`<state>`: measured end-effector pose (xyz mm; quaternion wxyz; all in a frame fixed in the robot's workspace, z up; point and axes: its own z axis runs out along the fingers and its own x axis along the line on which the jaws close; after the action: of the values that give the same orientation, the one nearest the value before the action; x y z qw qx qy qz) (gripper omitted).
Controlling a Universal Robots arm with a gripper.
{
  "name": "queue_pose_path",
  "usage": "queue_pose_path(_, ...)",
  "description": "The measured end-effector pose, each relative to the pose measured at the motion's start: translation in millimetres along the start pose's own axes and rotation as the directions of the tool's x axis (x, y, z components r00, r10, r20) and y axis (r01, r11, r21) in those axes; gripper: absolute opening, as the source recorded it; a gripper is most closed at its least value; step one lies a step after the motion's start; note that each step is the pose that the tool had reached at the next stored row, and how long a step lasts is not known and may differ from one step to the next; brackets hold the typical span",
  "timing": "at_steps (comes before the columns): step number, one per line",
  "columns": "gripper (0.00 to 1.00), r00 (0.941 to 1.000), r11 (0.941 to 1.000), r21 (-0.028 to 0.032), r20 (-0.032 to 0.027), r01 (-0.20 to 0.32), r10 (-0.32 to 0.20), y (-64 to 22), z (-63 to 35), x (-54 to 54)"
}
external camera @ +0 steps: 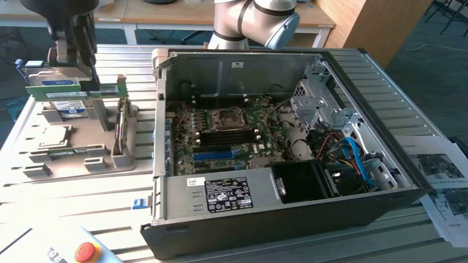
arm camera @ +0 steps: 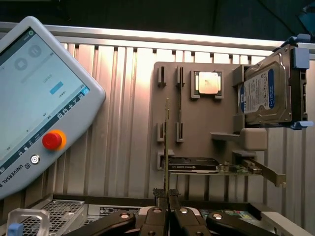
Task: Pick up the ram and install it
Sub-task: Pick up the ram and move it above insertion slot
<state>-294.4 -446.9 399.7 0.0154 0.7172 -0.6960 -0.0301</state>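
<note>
The gripper (external camera: 89, 85) is pinched on the ram (external camera: 52, 90), its two dark fingers pressed against the flat faces of the green stick near the middle. The board hangs level, long edge horizontal, with its white label facing the camera. In the exterior view this sits at about ten o'clock from the open computer case (external camera: 292, 224), outside the case and above the far part of the grey holder tray (external camera: 80, 161). Just behind the ram on that tray a hard drive (external camera: 69, 108) with a blue label stands on edge. A square silver processor (external camera: 55, 137) lies flat at about seven o'clock from the ram. Inside the case, the motherboard (external camera: 252, 129) lies face up, with blue slot strips (external camera: 216, 155) at six o'clock from the empty processor socket (external camera: 225, 119). In the wrist view the ram (arm camera: 167, 142) appears edge-on as a thin line rising from the closed gripper (arm camera: 167, 196). The tray (arm camera: 197, 123), the processor (arm camera: 206, 82), the hard drive (arm camera: 266, 96) and a teach pendant (arm camera: 34, 98) lie beyond it.
</note>
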Motion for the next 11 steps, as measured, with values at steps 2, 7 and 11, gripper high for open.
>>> queue_pose_path(2,0.12,1.0000,1.0000,-0.0009,-0.0001,0.000,0.000,-4.2,-0.4,0.3)
queue_pose_path(7,0.12,1.0000,1.0000,-0.0026,0.0000,0.000,0.000,-14.1,-1.0,0.8)
queue_pose_path(11,0.12,1.0000,1.0000,-0.0040,0.0001,0.000,0.000,-21.9,-1.5,1.2)
